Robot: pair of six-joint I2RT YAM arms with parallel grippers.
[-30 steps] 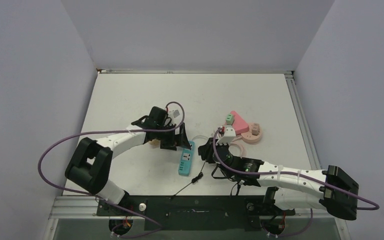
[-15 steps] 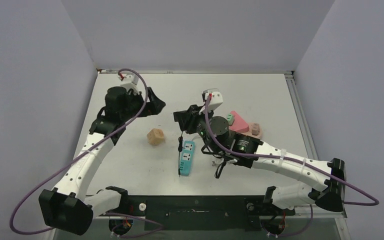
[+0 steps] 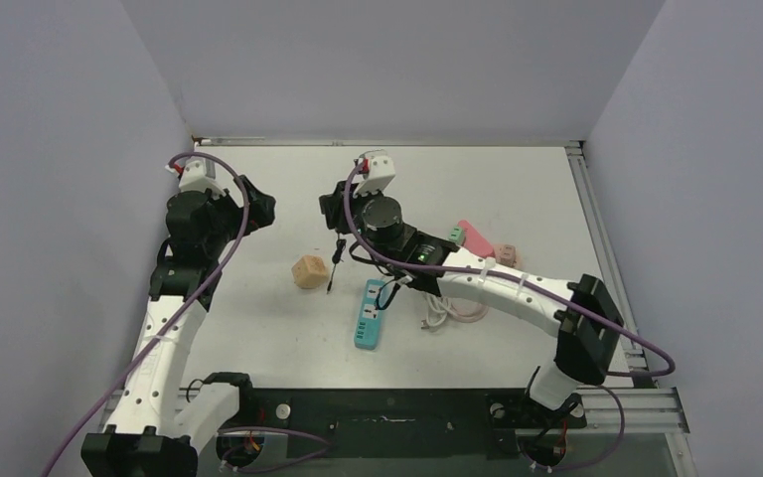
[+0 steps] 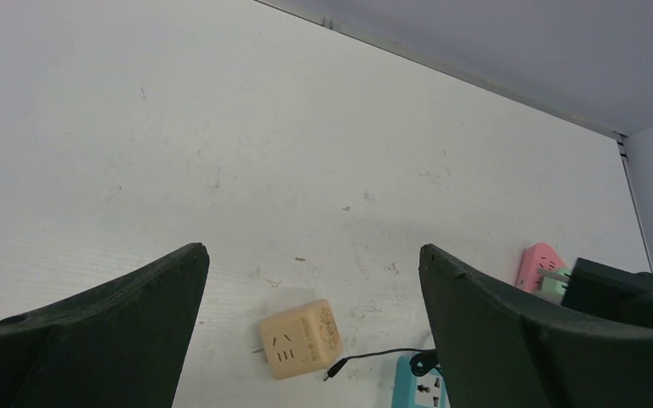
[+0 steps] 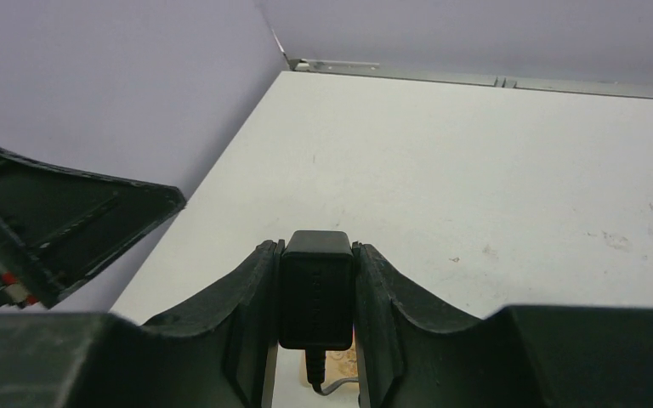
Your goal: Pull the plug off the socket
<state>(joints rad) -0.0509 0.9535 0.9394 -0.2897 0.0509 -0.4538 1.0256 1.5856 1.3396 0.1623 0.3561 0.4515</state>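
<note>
Both arms had swung up and away from where they were half a second before. The right hand had carried the small black plastic plug higher and further toward the back left of the white worktop, and the left arm had drawn back toward the far left corner.

The plug sat clamped between the right fingers, held by its two flat sides. It was in the air, well apart from the long blue power strip, which lay flat below with nothing in it that I could make out. The plug's thin black cord hung loose, its tip near the beige cube-shaped adapter. The left hand hung spread wide and empty above the worktop.

As I judged it, the pull was done. The plug looked light and rigid, with smooth faces that could slip, so the body was the place to grip. The cord looked limp and likely to swing or snag.
</note>
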